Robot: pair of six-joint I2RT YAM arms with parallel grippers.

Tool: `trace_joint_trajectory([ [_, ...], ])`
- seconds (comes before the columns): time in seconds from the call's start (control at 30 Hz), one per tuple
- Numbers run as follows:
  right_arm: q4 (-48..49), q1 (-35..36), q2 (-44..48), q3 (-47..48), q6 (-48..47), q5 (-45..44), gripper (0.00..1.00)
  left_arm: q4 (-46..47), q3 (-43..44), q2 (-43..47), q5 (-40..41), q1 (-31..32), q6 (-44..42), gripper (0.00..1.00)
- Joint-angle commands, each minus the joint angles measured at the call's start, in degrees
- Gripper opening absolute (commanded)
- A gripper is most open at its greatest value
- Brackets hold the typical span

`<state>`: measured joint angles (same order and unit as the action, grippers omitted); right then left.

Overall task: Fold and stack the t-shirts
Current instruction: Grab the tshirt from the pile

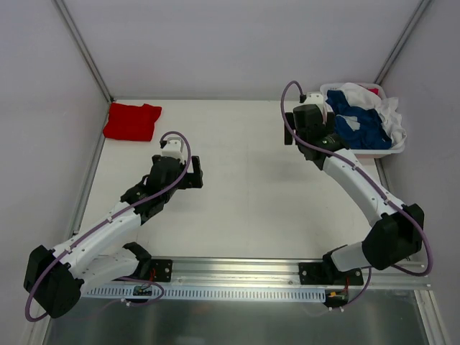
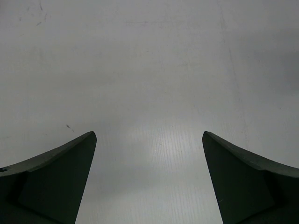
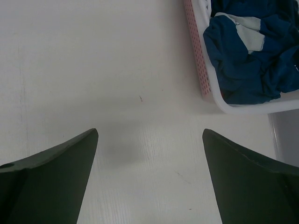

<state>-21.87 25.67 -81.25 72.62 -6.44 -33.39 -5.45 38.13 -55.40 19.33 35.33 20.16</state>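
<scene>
A folded red t-shirt [image 1: 132,121] lies at the table's far left corner. A navy blue t-shirt [image 1: 357,123] lies crumpled in the white basket [image 1: 384,152] at the far right, with white cloth [image 1: 388,113] beside it; it also shows in the right wrist view [image 3: 252,65]. My left gripper [image 1: 192,175] is open and empty over bare table, right of the red shirt; its wrist view [image 2: 149,140] shows only table. My right gripper [image 1: 292,129] is open and empty just left of the basket, over bare table [image 3: 149,135].
The basket's pink perforated wall [image 3: 196,51] stands close to the right of my right gripper. Grey walls enclose the table at the left, back and right. A metal rail [image 1: 237,269] runs along the near edge by the arm bases.
</scene>
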Motion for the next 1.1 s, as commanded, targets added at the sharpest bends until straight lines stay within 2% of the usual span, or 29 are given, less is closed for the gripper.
trace_joint_trajectory([
  [0.0, -1.6, -0.4, -1.5, 3.8, 0.2, -1.6, 0.99, 0.4, 2.1, -0.4, -1.0, 0.5, -0.3, 0.99],
  [0.17, -1.9, -1.5, -4.4, 8.1, -1.0, -0.7, 1.0, 0.4, 2.1, -0.3, -1.2, 0.4, -0.2, 0.99],
  [0.33, -3.4, -8.6, -11.1, 15.2, 0.6, 3.6, 0.99, 0.4, 1.6, 0.4, -1.1, 0.4, 0.1, 0.99],
  [0.53, -6.0, -15.0, -19.0, 24.1, 0.7, 10.4, 0.91, 0.4, 1.1, 1.1, -1.1, 0.4, 0.0, 0.99],
  [0.6, -7.3, -17.3, -22.4, 26.5, 1.9, 13.4, 0.85, 0.4, 1.0, 1.2, -0.9, 0.4, -0.2, 0.99],
  [0.73, -7.6, -19.7, -26.3, 27.5, 3.3, 16.2, 0.68, 0.4, 1.0, 1.2, -0.9, 0.5, -0.3, 0.99],
  [1.07, -6.9, -25.4, -31.0, 25.3, 8.5, 18.7, 0.64, 0.4, 0.6, 1.0, -1.1, 0.5, -0.2, 0.99],
])
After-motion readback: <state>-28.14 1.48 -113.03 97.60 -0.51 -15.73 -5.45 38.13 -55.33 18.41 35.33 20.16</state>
